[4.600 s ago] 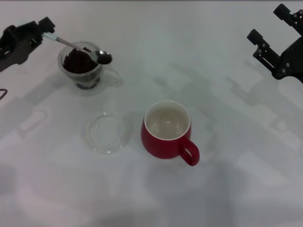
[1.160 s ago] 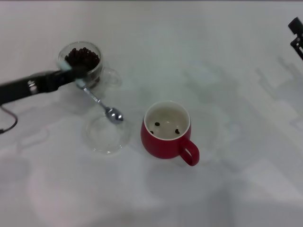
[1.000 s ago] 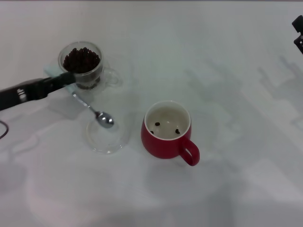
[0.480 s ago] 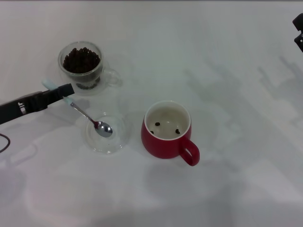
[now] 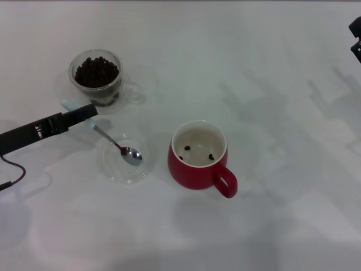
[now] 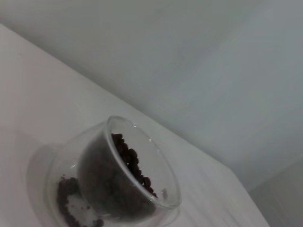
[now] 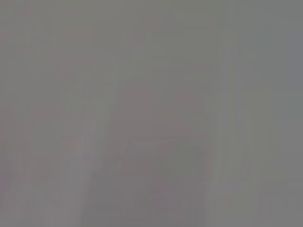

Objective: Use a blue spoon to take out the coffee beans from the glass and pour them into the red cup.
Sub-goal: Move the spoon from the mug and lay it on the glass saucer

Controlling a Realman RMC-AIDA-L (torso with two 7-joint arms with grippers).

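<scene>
My left gripper [image 5: 84, 113] is shut on the pale handle of the blue spoon [image 5: 115, 145], just in front of the glass [image 5: 96, 76]. The spoon slants down to the right and its empty metal bowl rests in the flat clear dish [image 5: 125, 159]. The glass holds a heap of coffee beans [image 5: 97, 70] and also shows in the left wrist view [image 6: 118, 179]. The red cup [image 5: 198, 155] stands right of the dish with three beans [image 5: 198, 151] on its cream bottom. My right gripper [image 5: 355, 36] is parked at the far right edge.
The red cup's loop handle [image 5: 224, 183] points toward the front right. A black cable [image 5: 11, 175] hangs from my left arm at the left edge. The right wrist view shows only flat grey.
My left gripper scooped from the glass, three beans appeared in the red cup, then it swung back left and lowered the spoon bowl into the flat dish. The right arm pulled back to the edge.
</scene>
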